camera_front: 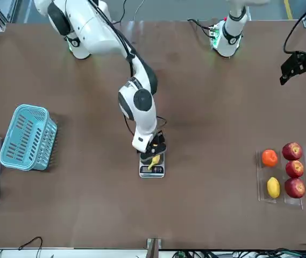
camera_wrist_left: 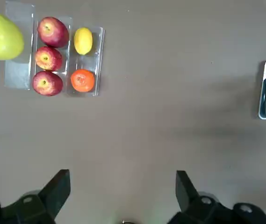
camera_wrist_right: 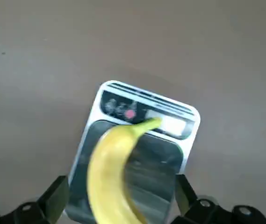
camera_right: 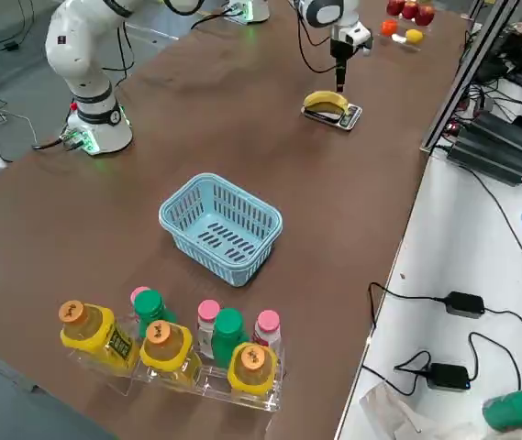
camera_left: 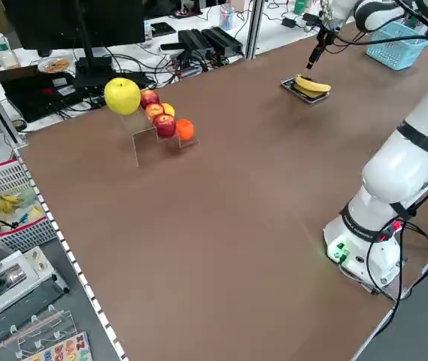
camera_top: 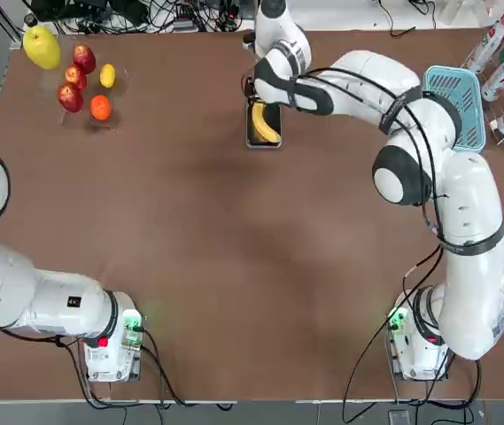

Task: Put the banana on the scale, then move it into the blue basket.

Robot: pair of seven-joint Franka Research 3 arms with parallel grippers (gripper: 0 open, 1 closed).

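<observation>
Left gripper (camera_wrist_left: 123, 186) is wide open and holds nothing, parked over the tabletop (camera_top: 189, 248). Next comes the right gripper (camera_wrist_right: 122, 184), also wide open and holding nothing, just above the banana (camera_wrist_right: 105, 172), which lies on the scale (camera_wrist_right: 158, 163). To pick it up well, I think it should turn to fit the curve, go down slowly and squeeze softly (bananas squash!). Lift straight up, then go right to the blue basket (camera_top: 469, 97).

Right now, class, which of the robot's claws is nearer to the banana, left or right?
Right. The right claw is open just above the banana, its fingers either side; the left claw is open, well off to the banana's left.
</observation>
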